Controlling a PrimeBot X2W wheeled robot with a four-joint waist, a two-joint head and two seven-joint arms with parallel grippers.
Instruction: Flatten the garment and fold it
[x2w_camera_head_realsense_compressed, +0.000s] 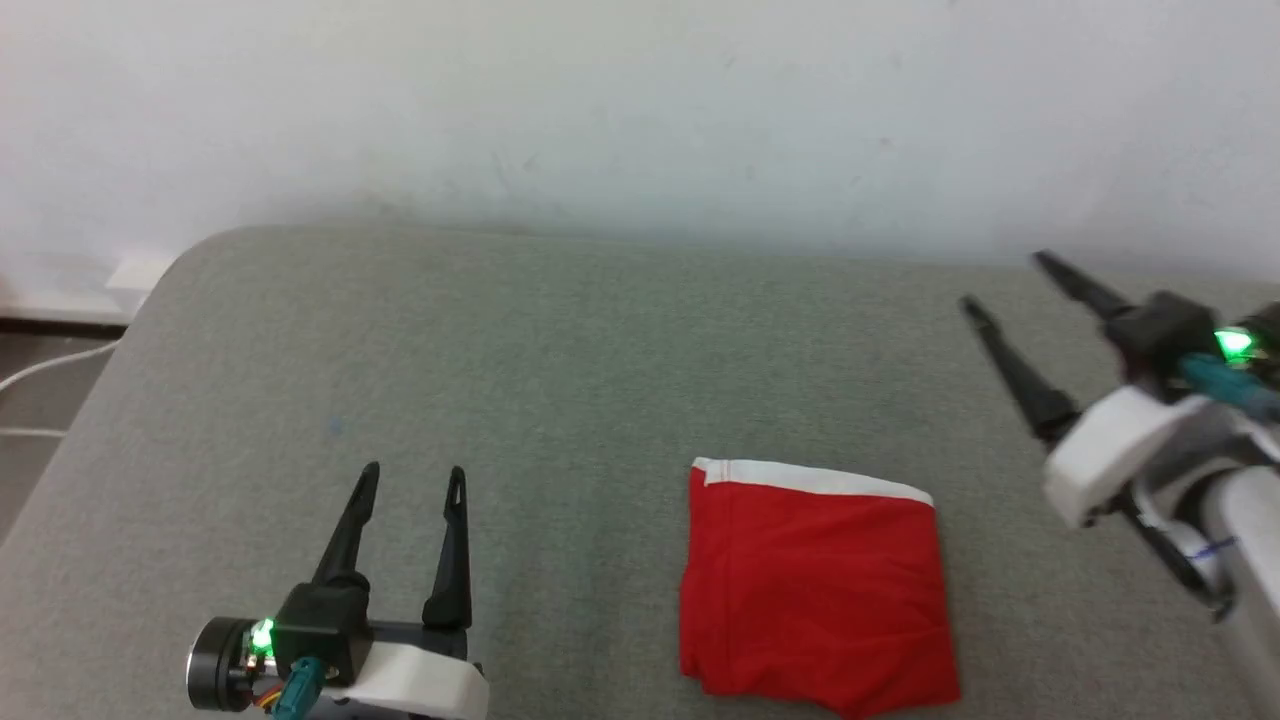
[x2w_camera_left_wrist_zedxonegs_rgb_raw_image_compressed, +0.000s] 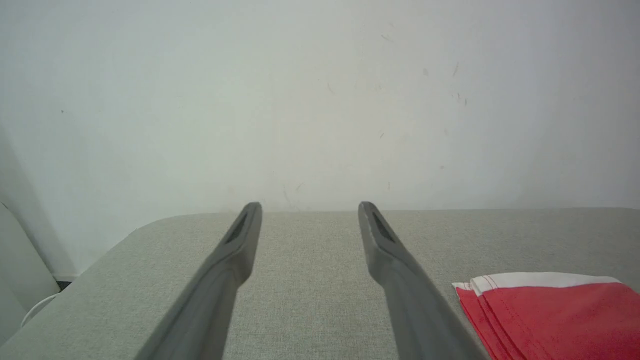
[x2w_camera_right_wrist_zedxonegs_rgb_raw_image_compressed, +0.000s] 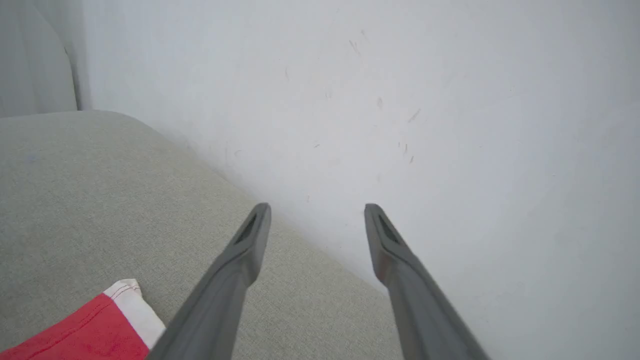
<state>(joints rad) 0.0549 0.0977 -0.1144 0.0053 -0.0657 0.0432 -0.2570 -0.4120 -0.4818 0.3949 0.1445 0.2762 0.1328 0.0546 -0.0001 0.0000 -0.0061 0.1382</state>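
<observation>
Shorts in bright red are seen folded into a compact, roughly square stack on the grey fabric-covered bench, toward its near right part. A white band is laid along the far edge of the stack, facing the pale wall. Layered edges of the fold are shown in the left wrist view, where the shorts lie just right of that arm's fingers.

The left gripper is held with its jaws wide apart, closed on nothing and touching nothing; only bench fabric is seen between them. It is placed at the near left of the bench, well apart from the shorts, with its fingers pointed straight toward the wall, as is also shown in its own view.

The right gripper is likewise held with its jaws spread wide and gripping nothing. It is raised to the right of and beyond the shorts, tilted so that its fingers point up and leftward toward the wall, with the pale forearm angled in from the lower right edge. In its own view a corner of the shorts is seen at the lower left.
</observation>
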